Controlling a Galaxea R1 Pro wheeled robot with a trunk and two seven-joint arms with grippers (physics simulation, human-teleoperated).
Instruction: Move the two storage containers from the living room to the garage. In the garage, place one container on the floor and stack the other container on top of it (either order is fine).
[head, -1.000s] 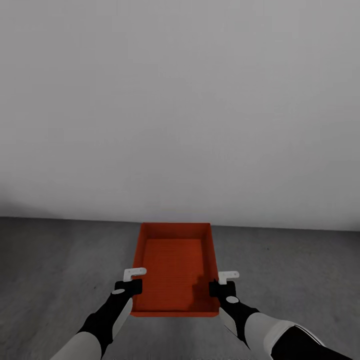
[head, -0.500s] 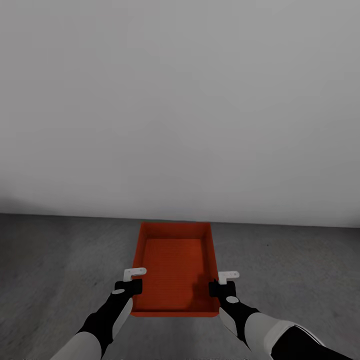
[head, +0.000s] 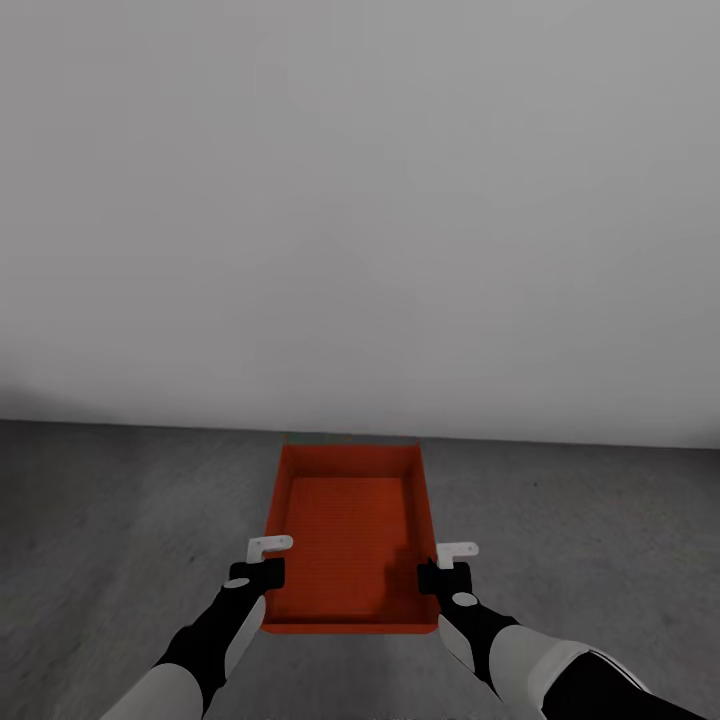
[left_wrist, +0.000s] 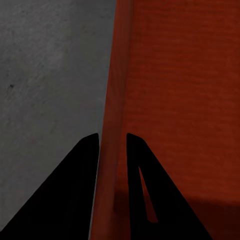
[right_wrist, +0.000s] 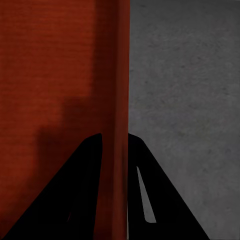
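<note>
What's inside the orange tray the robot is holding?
Nothing: the tray shows a bare ribbed bottom with only a shadow from the right gripper. What lies under it is hidden; grey floor shows around it.

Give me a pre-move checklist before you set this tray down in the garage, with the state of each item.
1. Left gripper clamped on the orange-red tray's side wall: ok, the thin wall sits between its fingers.
2. Right gripper clamped on the opposite wall: ok.
3. Tray level between both arms: ok, it looks even in the head view.
4. Tray empty inside: ok.
5. Over the garage's dark grey concrete floor, white wall ahead: ok.
6. Second container already on the floor to stack onto: cannot tell.
7. Height of the tray above the floor: cannot tell.
</note>
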